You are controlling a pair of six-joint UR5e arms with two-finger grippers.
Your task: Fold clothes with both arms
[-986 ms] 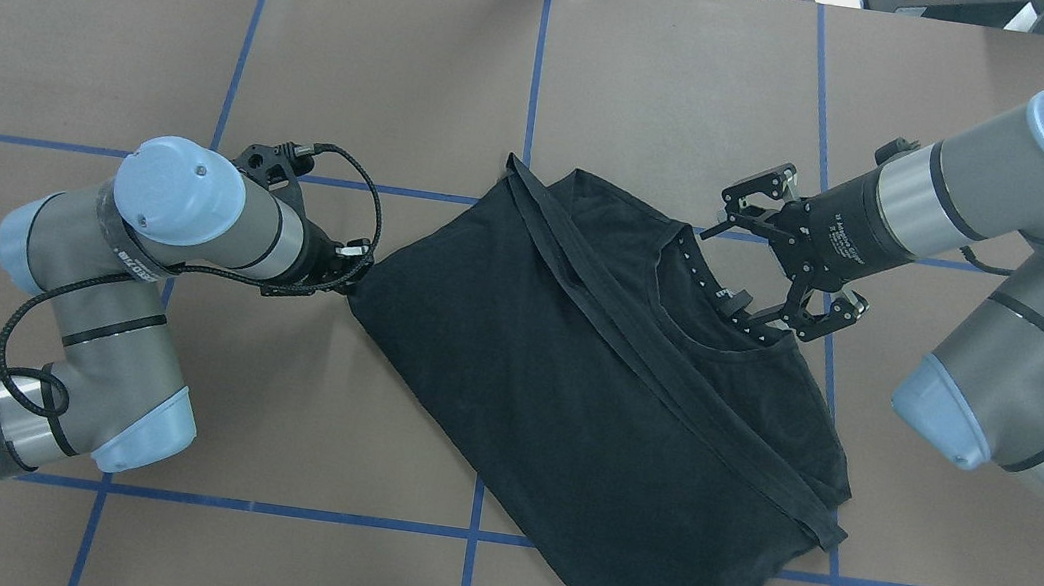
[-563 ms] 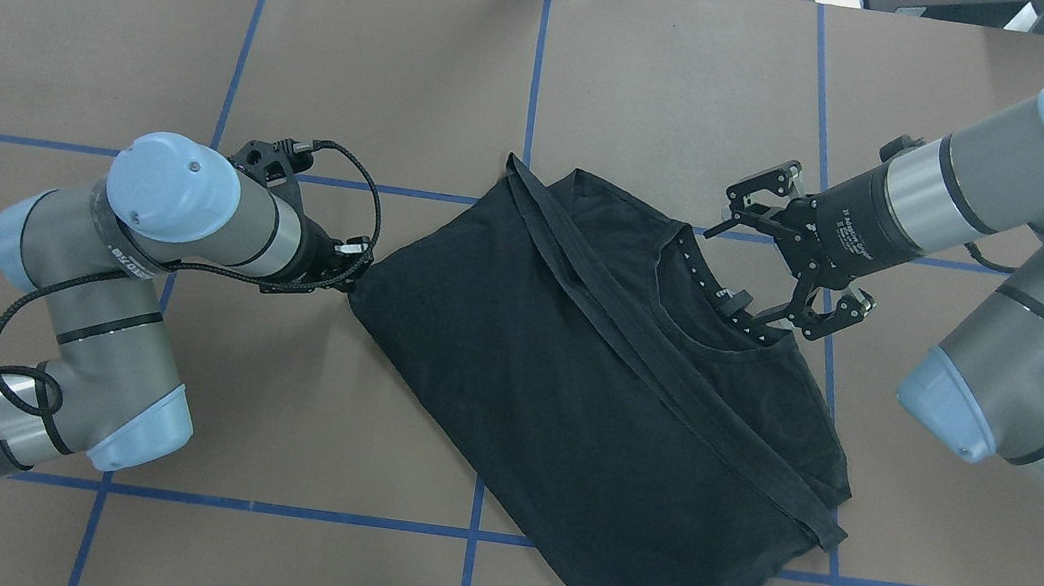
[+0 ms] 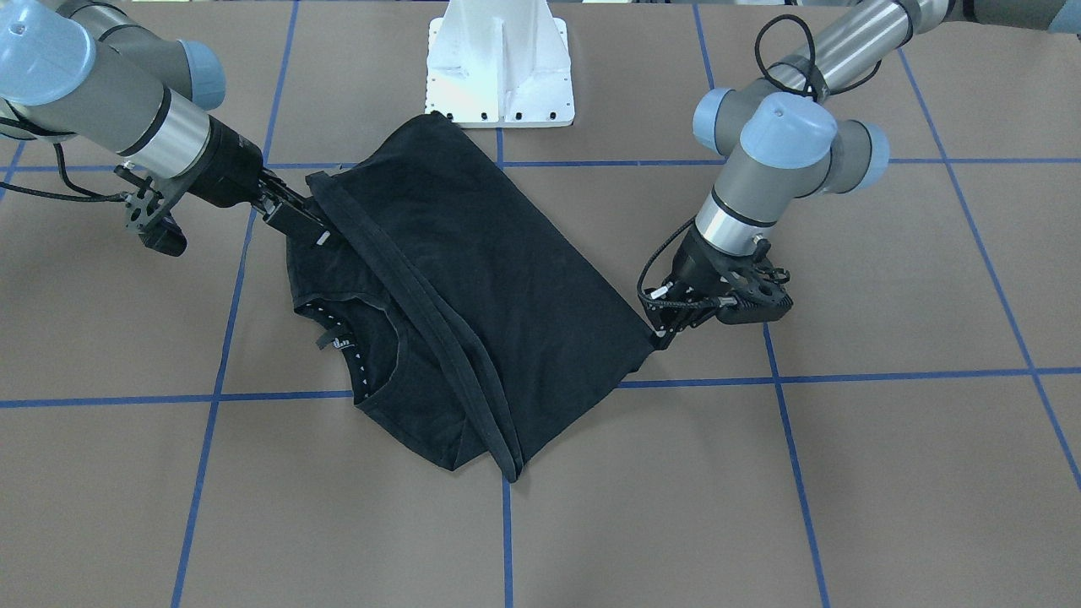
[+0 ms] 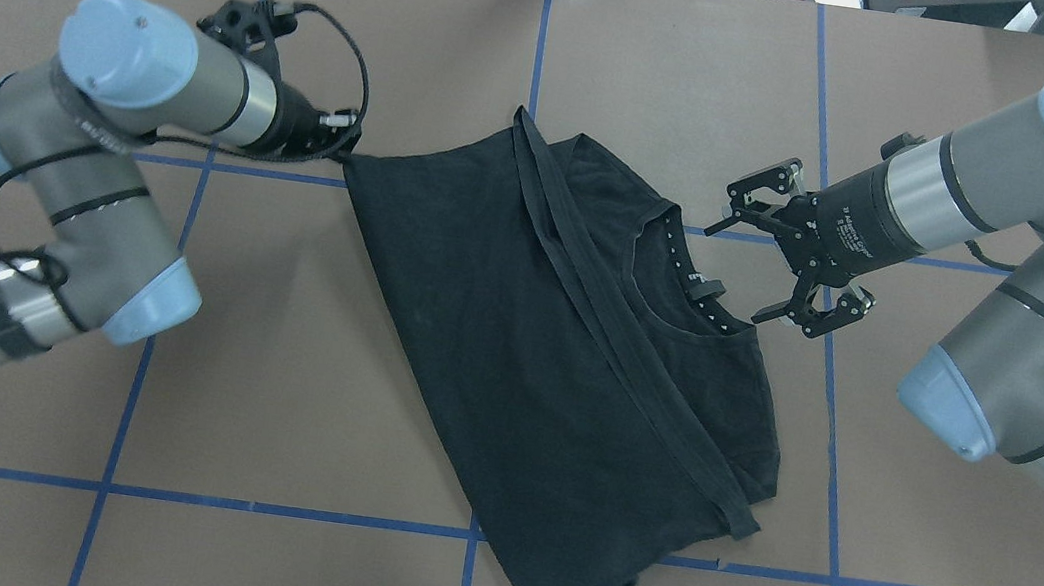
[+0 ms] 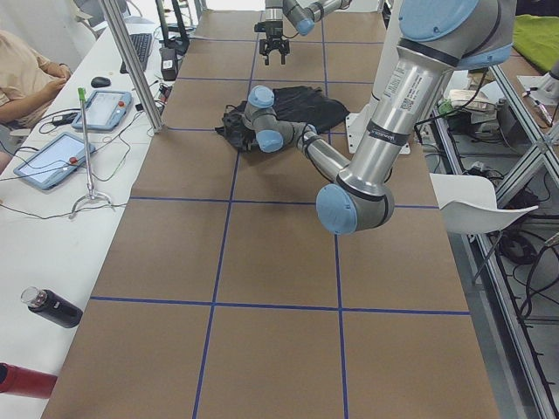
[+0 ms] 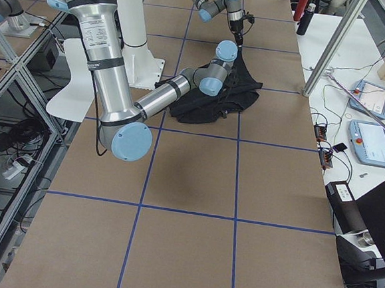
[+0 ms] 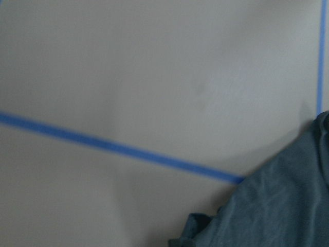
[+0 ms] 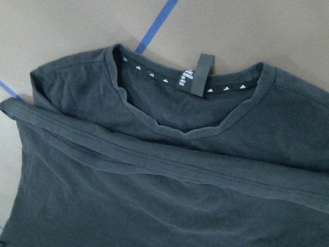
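Observation:
The black T-shirt (image 4: 524, 354) lies folded lengthwise on the brown table, front up, with its dotted inner collar (image 4: 684, 284) exposed on the right. My left gripper (image 4: 346, 154) is shut on the shirt's far left corner, raised off the table; it also shows in the front-facing view (image 3: 657, 338). My right gripper (image 4: 734, 273) is open, its fingers spread wide high above the collar, holding nothing. The right wrist view shows the collar and its tag (image 8: 195, 82) close below. The left wrist view shows a bit of shirt (image 7: 288, 206) beside blue tape.
The white base mount (image 3: 500, 67) stands at the robot's edge, touching the shirt's hem. Blue tape lines (image 4: 153, 493) grid the table. A side bench with tablets (image 5: 52, 157) and a metal post (image 5: 131, 65) lies beyond the far edge.
My left gripper has moved away from the robot and a little left, dragging the shirt's corner with it. The shirt has swung and shifted left. The right gripper has barely moved.

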